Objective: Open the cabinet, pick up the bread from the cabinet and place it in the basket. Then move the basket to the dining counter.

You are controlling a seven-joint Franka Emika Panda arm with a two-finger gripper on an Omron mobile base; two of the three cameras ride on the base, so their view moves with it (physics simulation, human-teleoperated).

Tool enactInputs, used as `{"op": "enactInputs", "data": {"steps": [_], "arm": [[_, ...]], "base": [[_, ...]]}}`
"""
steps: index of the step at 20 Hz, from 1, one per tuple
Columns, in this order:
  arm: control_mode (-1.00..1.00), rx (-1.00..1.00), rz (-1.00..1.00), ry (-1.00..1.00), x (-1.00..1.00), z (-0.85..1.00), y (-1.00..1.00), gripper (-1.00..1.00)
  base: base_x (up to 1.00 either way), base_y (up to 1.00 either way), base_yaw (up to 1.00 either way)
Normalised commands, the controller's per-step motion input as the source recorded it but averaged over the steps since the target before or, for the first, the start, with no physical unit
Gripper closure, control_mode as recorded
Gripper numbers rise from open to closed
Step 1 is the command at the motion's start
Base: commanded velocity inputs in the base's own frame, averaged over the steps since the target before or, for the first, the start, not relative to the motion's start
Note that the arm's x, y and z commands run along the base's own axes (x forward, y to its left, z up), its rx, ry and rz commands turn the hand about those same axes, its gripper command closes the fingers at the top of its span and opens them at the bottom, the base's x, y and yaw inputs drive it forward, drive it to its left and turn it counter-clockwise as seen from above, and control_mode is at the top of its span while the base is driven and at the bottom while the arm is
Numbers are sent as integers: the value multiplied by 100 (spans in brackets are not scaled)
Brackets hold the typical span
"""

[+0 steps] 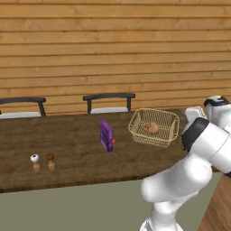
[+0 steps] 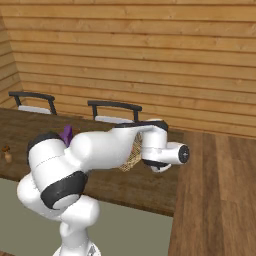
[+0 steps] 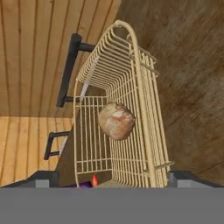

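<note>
End effector (image 3: 112,178) fingers stand wide apart on either side of the near basket wall, gripping nothing. Going left to right along the dark wood counter (image 1: 67,158): salt and pepper shakers (image 1: 43,163), a purple box (image 1: 106,135), then the wire basket (image 1: 154,127) with the bread (image 1: 152,128) lying inside it, near the counter's right end. Judging by this, the basket is delivered and released, so the task looks finished; the next move is only to lift clear without snagging the wire rim.
</note>
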Motion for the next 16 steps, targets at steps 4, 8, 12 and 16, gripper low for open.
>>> {"op": "enactInputs", "data": {"steps": [4,8,12,16], "arm": [[-100,0,0,-28,-82,79,15,-100],[-100,4,1,-15,-73,83,49,-100],[-100,0,5,-16,-79,82,38,-100],[-100,0,8,-7,-81,78,53,-100]], "base": [[0,0,0],[0,0,0],[0,0,0],[0,0,0]]}}
